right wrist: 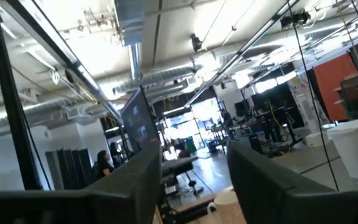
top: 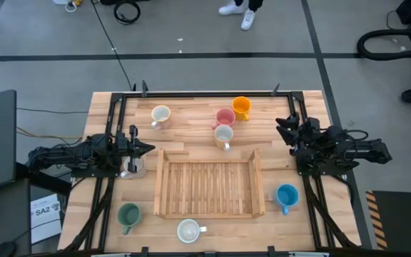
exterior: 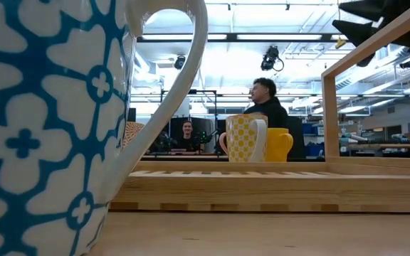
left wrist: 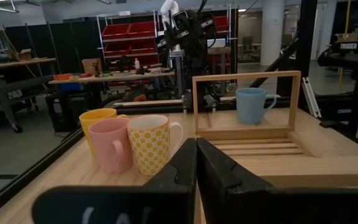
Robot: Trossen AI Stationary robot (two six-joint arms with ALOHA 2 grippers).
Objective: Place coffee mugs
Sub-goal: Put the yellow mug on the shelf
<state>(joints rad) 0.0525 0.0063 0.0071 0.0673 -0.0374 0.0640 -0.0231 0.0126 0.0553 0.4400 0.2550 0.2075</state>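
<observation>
The right gripper [top: 285, 127] is hovering with jaws spread near the orange mug [top: 241, 107], pink mug [top: 225, 118] and yellow-patterned mug [top: 224, 135] behind the wooden rack [top: 207, 190]. The left gripper [top: 147, 148] is waiting, jaws pressed together, over the tabletop [top: 191, 118].

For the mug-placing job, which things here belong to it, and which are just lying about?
Job things:
cream mug
pink mug
orange mug
yellow-patterned mug
blue mug
green mug
white mug
wooden tray

Lying about:
paper label
black cable
</observation>
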